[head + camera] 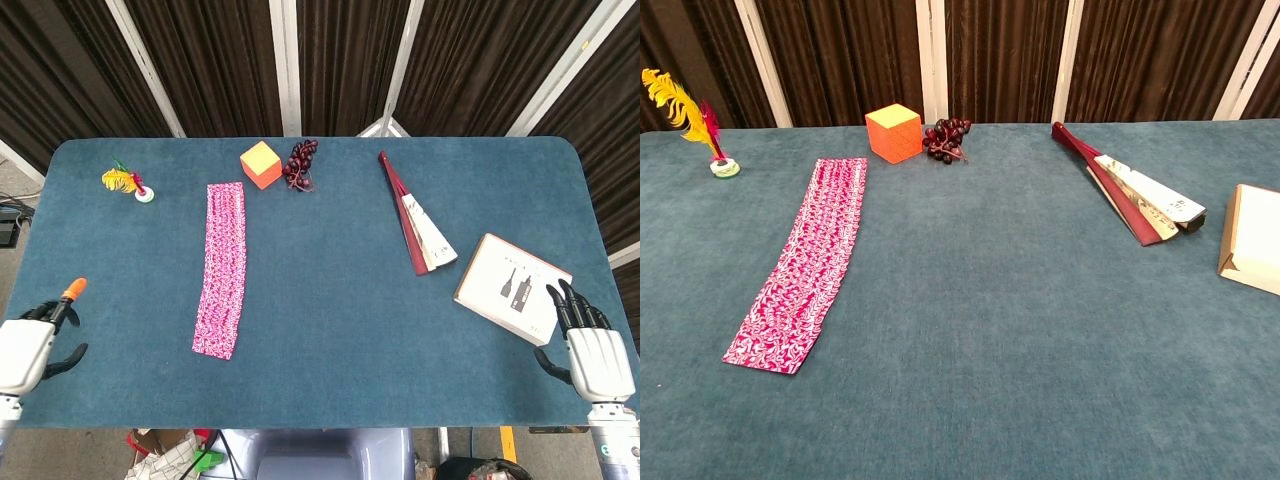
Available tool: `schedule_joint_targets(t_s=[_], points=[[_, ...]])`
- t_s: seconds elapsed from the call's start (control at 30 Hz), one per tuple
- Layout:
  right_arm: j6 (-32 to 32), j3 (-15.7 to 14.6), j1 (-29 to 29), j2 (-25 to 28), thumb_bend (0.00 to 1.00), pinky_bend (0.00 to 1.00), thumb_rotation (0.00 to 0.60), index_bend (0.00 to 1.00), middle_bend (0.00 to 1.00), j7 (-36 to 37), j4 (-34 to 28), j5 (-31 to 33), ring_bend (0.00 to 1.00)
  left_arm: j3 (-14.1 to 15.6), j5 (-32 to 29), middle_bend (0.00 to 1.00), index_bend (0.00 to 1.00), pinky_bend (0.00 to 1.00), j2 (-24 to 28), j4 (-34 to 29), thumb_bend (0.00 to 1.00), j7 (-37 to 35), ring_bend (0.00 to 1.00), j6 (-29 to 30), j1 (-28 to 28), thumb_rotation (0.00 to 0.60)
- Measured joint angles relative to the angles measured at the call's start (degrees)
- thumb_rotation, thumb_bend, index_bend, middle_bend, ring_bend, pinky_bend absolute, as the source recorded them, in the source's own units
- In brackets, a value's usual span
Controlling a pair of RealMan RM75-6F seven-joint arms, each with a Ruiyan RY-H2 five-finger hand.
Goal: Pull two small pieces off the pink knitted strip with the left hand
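The pink knitted strip point(223, 266) point(803, 259) lies flat on the blue table, running from the back toward the front on the left side. My left hand point(30, 345) hovers at the table's front left corner, well left of the strip's near end, fingers apart and holding nothing; one fingertip is orange. At the front right corner is my right hand point(590, 345), fingers spread and empty. Neither hand shows in the chest view.
An orange cube point(260, 164) and a bunch of dark grapes point(300, 163) sit behind the strip. A feather shuttlecock point(128, 182) stands at the back left. A folded fan point(416, 218) and a white box point(512, 288) lie on the right.
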Motion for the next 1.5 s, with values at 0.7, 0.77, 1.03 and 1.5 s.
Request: schedule_joint_targets(t_s=[0.7, 0.77, 1.03, 1.5], points=[[-0.29, 0.30, 0.02, 0.05, 0.27, 0.25, 0.600, 0.00, 0.00, 0.62, 0.53, 0.90, 0.14, 3.05, -8.15, 0.88, 0.09, 0.72, -4.04, -7.32, 0.96, 13.55, 0.76, -28.34, -12.82, 0.600], [-0.29, 0.34, 0.02, 0.04, 0.27, 0.25, 0.600, 0.00, 0.00, 0.63, 0.65, 0.97, 0.14, 3.53, -8.80, 0.88, 0.09, 0.72, -5.11, -7.81, 0.96, 14.82, 0.76, -29.80, -13.76, 0.600], [-0.23, 0.50, 0.01, -0.02, 0.27, 0.25, 0.600, 0.00, 0.00, 0.84, 0.88, 1.21, 0.14, 5.22, -10.45, 0.88, 0.09, 0.72, -7.69, -8.89, 0.96, 18.38, 0.76, -32.47, -15.65, 0.600], [0.25, 0.70, -0.18, 0.28, 0.27, 0.25, 0.600, 0.00, 0.00, 1.58, 0.93, 1.21, 0.14, 5.70, -17.10, 0.88, 0.09, 0.73, -9.30, -9.99, 0.97, 23.89, 0.77, -33.23, -17.70, 0.600]])
